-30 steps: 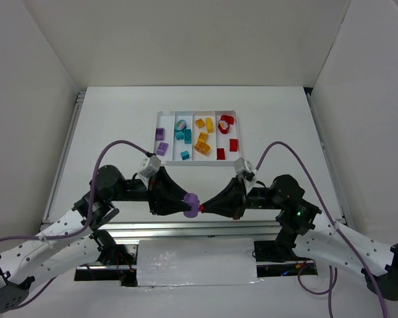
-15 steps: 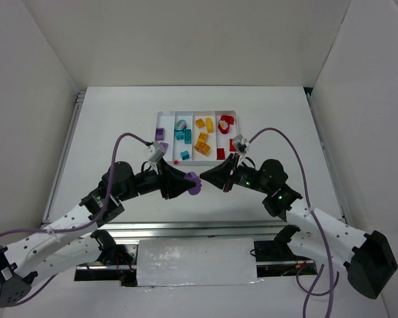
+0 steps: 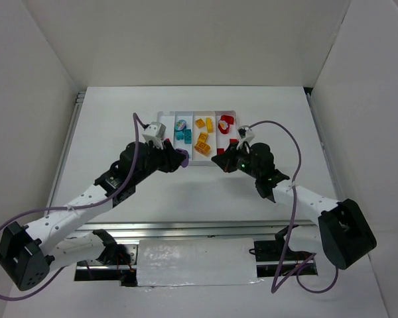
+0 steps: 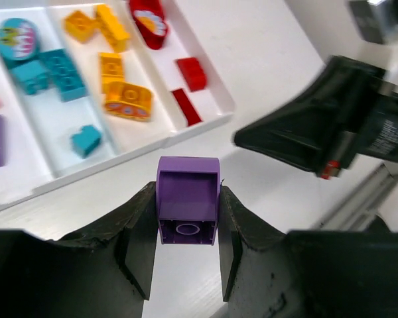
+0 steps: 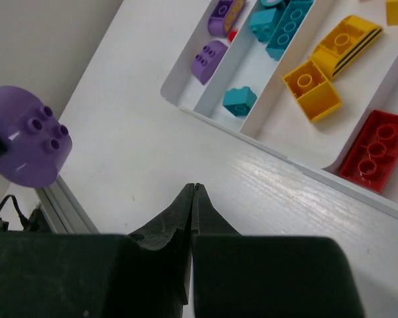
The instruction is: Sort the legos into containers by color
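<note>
Purple brick [image 4: 188, 199] gripped between left gripper [image 4: 186, 222] fingers, lower centre of left wrist frame, just off white tray [image 4: 119, 161] at upper left. Right gripper [image 5: 194, 192] pinched closed, empty, bottom centre. Other legos [image 5: 310, 81] in tray compartments.

No lettering, brand or number can be read on the legos [image 4: 127, 101] or the tray [image 4: 50, 142].
</note>
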Motion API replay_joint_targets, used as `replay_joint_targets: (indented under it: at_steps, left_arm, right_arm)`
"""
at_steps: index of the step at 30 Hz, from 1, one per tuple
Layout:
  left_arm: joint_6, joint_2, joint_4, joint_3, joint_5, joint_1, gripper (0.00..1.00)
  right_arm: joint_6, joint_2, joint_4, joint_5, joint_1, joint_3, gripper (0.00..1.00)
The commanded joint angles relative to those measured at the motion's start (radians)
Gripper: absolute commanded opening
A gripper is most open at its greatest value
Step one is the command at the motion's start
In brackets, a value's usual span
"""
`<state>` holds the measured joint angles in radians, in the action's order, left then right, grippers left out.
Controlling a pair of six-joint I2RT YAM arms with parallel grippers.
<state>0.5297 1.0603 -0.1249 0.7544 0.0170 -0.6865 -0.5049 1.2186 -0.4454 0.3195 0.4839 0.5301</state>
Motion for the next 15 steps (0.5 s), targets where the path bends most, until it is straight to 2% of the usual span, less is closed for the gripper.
replay_joint_targets:
  at_steps: [1,3,7,9,10,15]
  left_arm:
    - [-0.005,-0.068,0.071,0.074,0.101,0.019,0.00]
    - [0.006,-0.091,0.120,0.114,0.164,0.019,0.00]
    - [0.007,-0.143,0.257,0.180,0.193,0.019,0.00]
    - [0.015,-0.177,0.298,0.189,0.202,0.019,0.00]
    - [0.030,-0.187,0.324,0.198,0.218,0.019,0.00]
    - [0.144,-0.259,0.554,0.276,0.354,0.019,0.00]
  right_arm:
    - [-0.004,-0.057,-0.029,-0.042,-0.002,0.011,0.00]
    - [-0.007,-0.071,0.005,-0.040,-0.004,0.025,0.02]
    - [-0.029,-0.119,0.045,-0.019,-0.004,0.034,0.03]
    - [-0.043,-0.152,0.066,-0.049,0.002,0.036,0.09]
    - [-0.044,-0.154,0.095,-0.066,0.004,0.037,0.17]
    - [0.003,-0.039,0.304,-0.167,0.097,0.223,0.23]
